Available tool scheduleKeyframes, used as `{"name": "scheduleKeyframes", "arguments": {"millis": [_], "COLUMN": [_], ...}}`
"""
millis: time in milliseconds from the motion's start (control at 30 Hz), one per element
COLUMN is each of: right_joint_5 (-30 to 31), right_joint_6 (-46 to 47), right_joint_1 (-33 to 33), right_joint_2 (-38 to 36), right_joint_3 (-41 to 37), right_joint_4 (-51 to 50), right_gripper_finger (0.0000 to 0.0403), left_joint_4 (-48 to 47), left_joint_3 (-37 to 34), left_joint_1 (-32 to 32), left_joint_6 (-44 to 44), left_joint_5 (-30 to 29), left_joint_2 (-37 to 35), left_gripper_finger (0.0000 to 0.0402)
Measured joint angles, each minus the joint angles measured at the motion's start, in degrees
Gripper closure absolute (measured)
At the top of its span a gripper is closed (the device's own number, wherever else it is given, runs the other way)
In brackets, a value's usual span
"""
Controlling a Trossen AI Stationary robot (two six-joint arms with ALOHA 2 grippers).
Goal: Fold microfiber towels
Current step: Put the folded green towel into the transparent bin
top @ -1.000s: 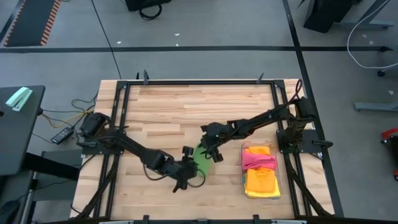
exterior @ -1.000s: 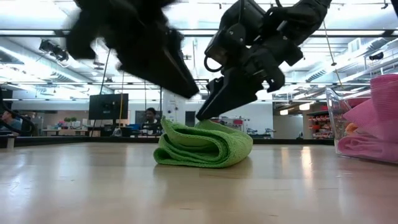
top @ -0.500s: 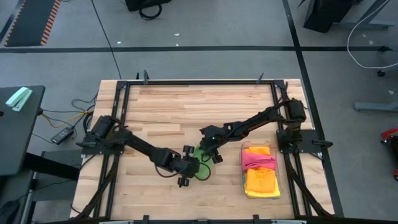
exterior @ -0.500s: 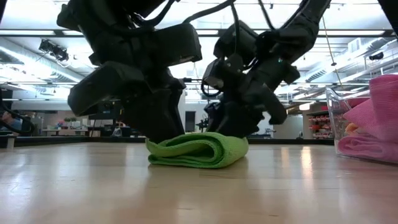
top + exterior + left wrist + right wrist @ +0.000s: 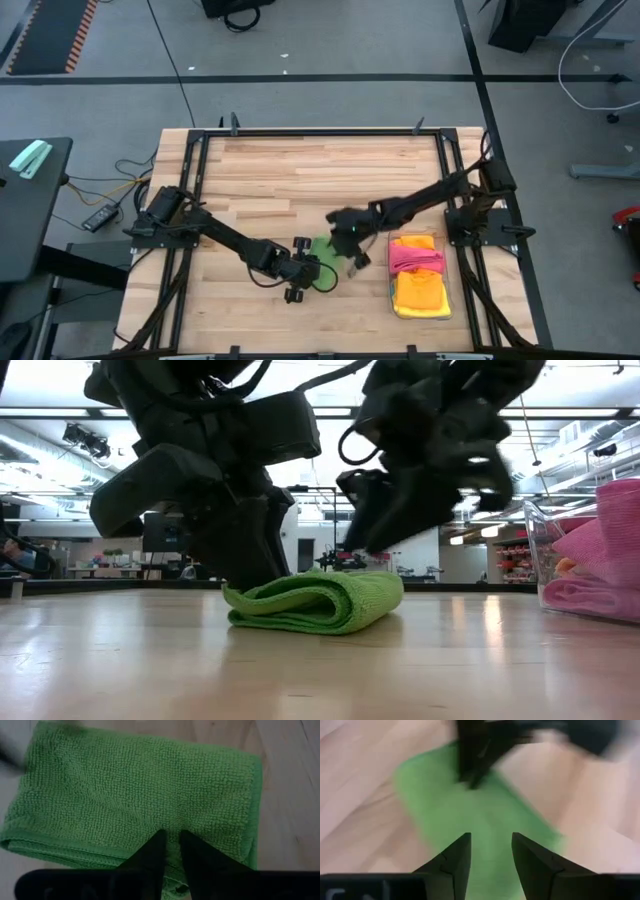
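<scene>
Between the two arms, near the table's middle, the folded green towel (image 5: 318, 601) is lying flat on the wooden table (image 5: 300, 175), now lower and more squashed than a second ago. The left gripper (image 5: 170, 851) is pressing its nearly closed fingers down into the towel's edge, having narrowed since then. The right gripper (image 5: 490, 851) is lifting clear with its fingers parted, holding nothing. Beside it, the clear bin (image 5: 445, 290) is holding pink and yellow towels (image 5: 418, 272). No writing is readable.
</scene>
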Motion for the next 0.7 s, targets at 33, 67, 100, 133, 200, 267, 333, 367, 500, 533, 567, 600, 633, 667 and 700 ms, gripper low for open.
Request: {"name": "scheduleKeyframes", "arguments": {"millis": [33,67,100,133,200,267,333,367,500,533,567,600,633,667,700], "right_joint_5": [0.00,0.14,0.79,1.83,4.25,6.37,8.21,9.35,16.16,18.15,19.61,20.26,20.65,21.46,22.34], "right_joint_6": [-1.39,-2.65,-3.70,-4.26,-4.91,-5.96,-7.36,-8.02,-11.65,-13.18,-14.87,-16.57,-18.09,-19.35,-20.34], "right_joint_1": [1.10,2.18,3.34,4.45,6.82,8.99,10.87,11.64,13.72,14.05,14.30,14.36,14.36,14.36,14.38], "right_joint_2": [0.15,0.21,0.45,0.67,0.75,0.74,0.70,0.70,0.70,0.70,0.75,1.27,1.97,2.82,3.81], "right_joint_3": [-0.06,-0.09,-0.07,0.00,-0.05,-0.04,-0.03,-0.03,-0.03,-0.03,-0.03,0.02,0.08,0.07,0.02], "right_joint_4": [-0.74,-1.55,-1.71,-1.66,-2.91,-2.53,-2.73,-3.11,-4.51,-4.51,-4.50,-4.24,-3.76,-3.81,-3.69], "right_gripper_finger": [0.0251,0.0248,0.0243,0.0238,0.0221,0.0199,0.0174,0.0160,0.0109,0.0098,0.0089,0.0082,0.0076,0.0071,0.0069], "left_joint_4": [-0.08,-0.09,-0.11,-0.18,-0.22,-0.26,-0.22,-0.22,0.01,0.32,0.59,0.63,0.65,0.67,0.68], "left_joint_3": [0.00,0.00,-0.02,-0.02,-0.02,-0.02,-0.04,-0.04,-0.09,-0.11,-0.11,-0.11,-0.11,-0.11,-0.11], "left_joint_1": [-0.01,-0.01,0.00,0.00,0.00,0.00,0.00,0.00,0.00,0.00,0.00,0.00,0.00,0.00,0.00], "left_joint_6": [0.01,0.02,0.02,0.02,0.02,0.04,0.04,0.04,0.02,0.02,0.02,0.02,0.00,0.00,0.00], "left_joint_5": [-0.07,-0.08,-0.08,-0.09,-0.13,-0.17,-0.23,-0.23,-0.28,-0.30,-0.32,-0.34,-0.34,-0.33,-0.44], "left_joint_2": [0.00,0.00,0.00,0.00,0.00,0.00,0.00,0.00,0.00,0.00,0.00,0.00,0.00,0.00,0.01], "left_gripper_finger": [0.0330,0.0332,0.0334,0.0335,0.0339,0.0342,0.0345,0.0346,0.0349,0.0349,0.0348,0.0348,0.0347,0.0347,0.0348]}}
